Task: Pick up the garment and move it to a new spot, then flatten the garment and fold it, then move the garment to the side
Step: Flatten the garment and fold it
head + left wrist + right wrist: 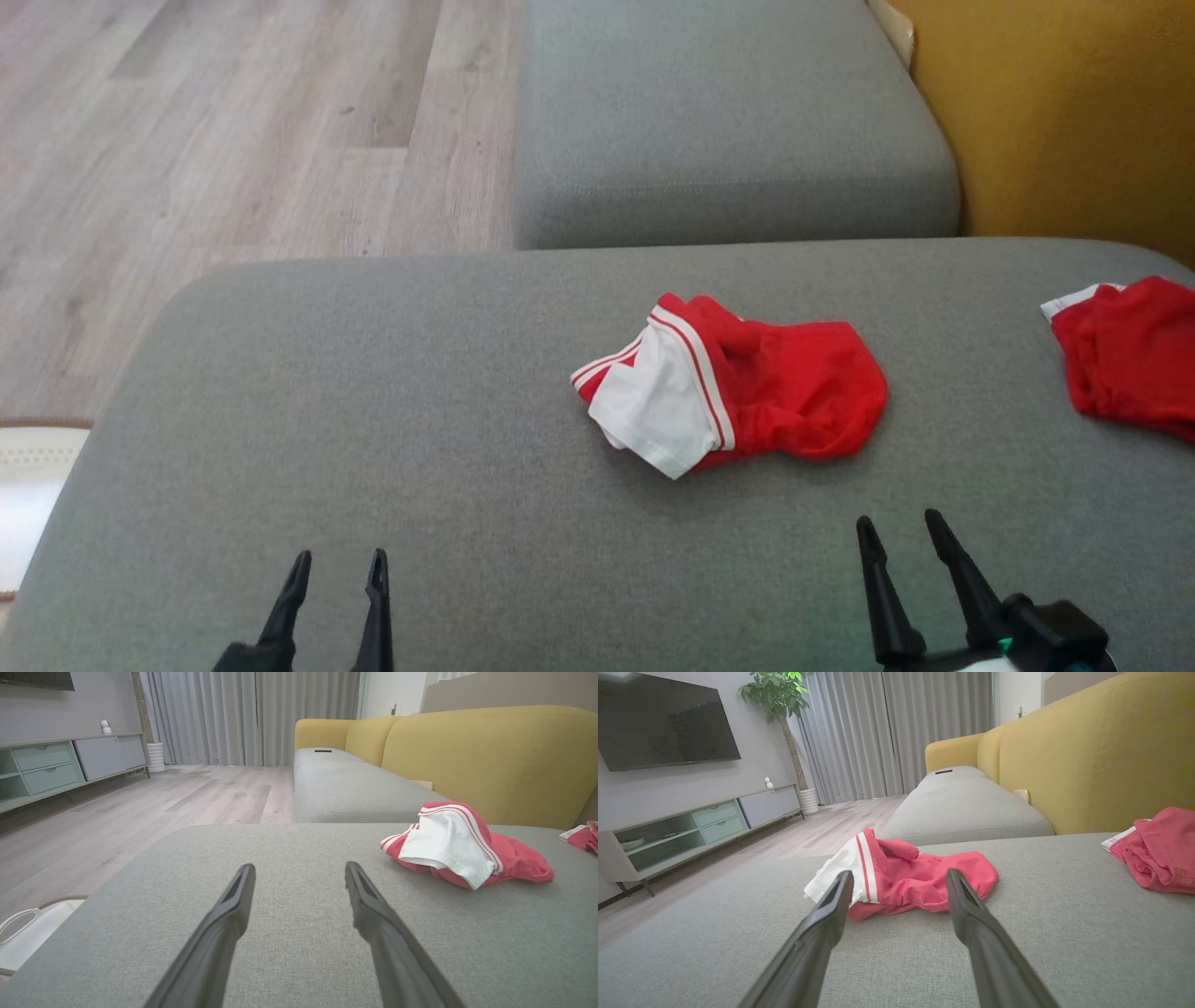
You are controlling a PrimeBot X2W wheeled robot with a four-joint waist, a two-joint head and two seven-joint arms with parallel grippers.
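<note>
A crumpled red garment with a white, red-striped part lies in a heap on the grey sofa cushion, right of centre. The left wrist view has the garment ahead and to the right; the right wrist view has the garment straight ahead. My left gripper stands open at the lower left, well short of it, with nothing between its fingers. My right gripper is open at the lower right, just in front of the garment, its fingers empty.
A second red garment lies at the cushion's right edge. A further grey seat and a yellow backrest lie beyond. Wooden floor is to the left, with a TV cabinet across the room.
</note>
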